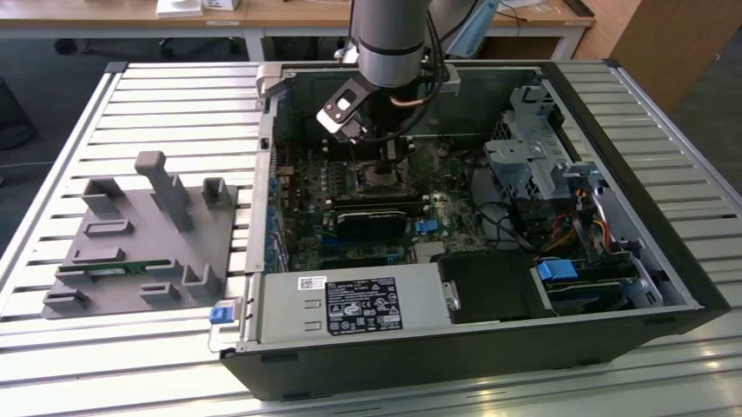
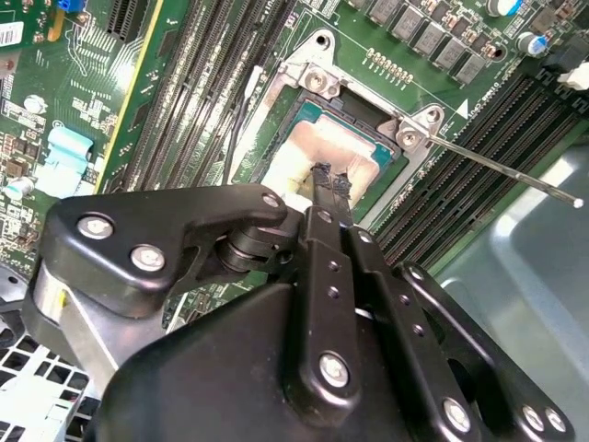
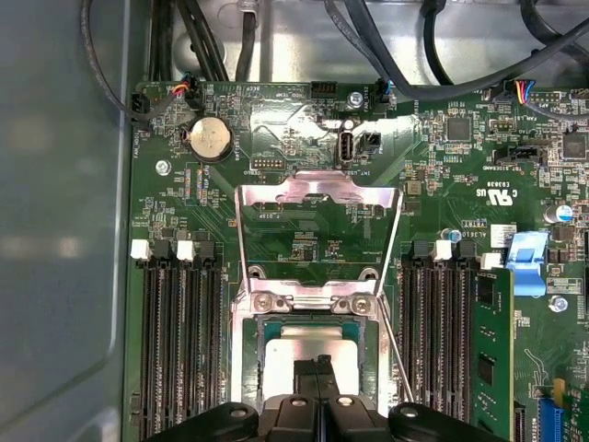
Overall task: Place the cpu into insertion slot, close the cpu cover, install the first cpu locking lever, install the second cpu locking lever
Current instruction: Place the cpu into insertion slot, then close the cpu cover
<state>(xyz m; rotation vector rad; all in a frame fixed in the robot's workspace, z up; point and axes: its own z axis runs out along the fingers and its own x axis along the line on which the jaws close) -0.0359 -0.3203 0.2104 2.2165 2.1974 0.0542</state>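
Shows, at the exterior view's left, a grey parts fixture (image 1: 139, 243) well apart from the work. Shows at upper centre the robot arm (image 1: 392, 39) reaching down into an open computer case (image 1: 464, 347), putting the gripper (image 1: 390, 158) over the insertion slot (image 1: 380, 180). In both wrist views, finds the cpu (image 3: 283, 364) seated flat in that slot, with the fingertips (image 2: 329, 180) pressed together, gripping nothing, on or just above its top, probably to settle it. Leaves the cpu cover (image 3: 317, 189) swung back and a locking lever (image 2: 502, 168) unlatched, keeping the slot reachable.
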